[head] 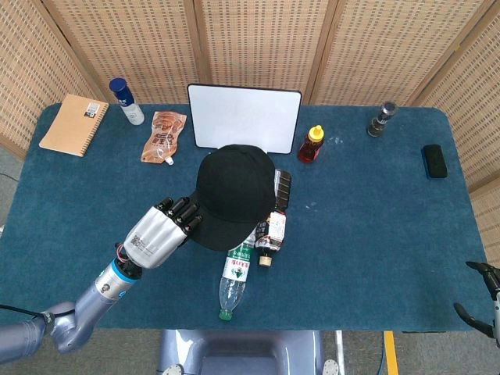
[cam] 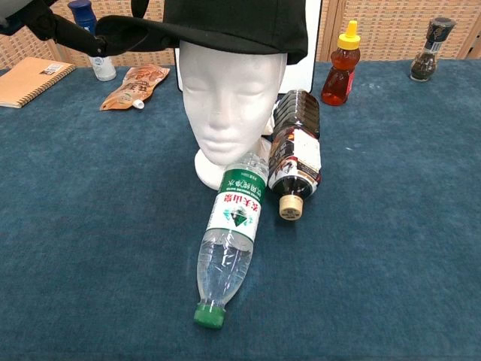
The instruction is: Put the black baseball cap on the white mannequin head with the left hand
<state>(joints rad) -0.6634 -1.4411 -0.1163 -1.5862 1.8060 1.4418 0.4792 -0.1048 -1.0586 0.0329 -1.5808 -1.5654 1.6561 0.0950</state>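
Your left hand (head: 160, 234) sits at about seven o'clock of the black baseball cap (head: 233, 191), its dark fingers (head: 186, 216) closed on the edge of the cap's brim. In the chest view the same hand (cam: 34, 16) shows at the upper left corner, its fingers meeting the brim tip there. The cap rests on top of the white mannequin head (cam: 231, 98), covering the crown down to the forehead, with the brim jutting out toward nine o'clock in the chest view (off to the side of the face rather than over it). From the head camera the cap hides the mannequin head completely.

The mannequin head stands upright near the middle of the blue table (head: 375, 234). A clear water bottle (cam: 229, 246) with a green cap lies on its side at six o'clock of the mannequin's base, touching it. A dark sauce bottle (cam: 294, 154) lies just beside the head at about four o'clock, neck pointing toward the near edge.

At twelve o'clock of the cap a white board (head: 244, 116) stands on the table. A red-brown squeeze bottle (head: 311, 144) with a yellow top stands at two o'clock, near the board.

Your right hand (head: 486, 305) is only partly in frame at the lower right edge of the head view, well apart from everything; you can tell even from this sliver that its fingers are spread.
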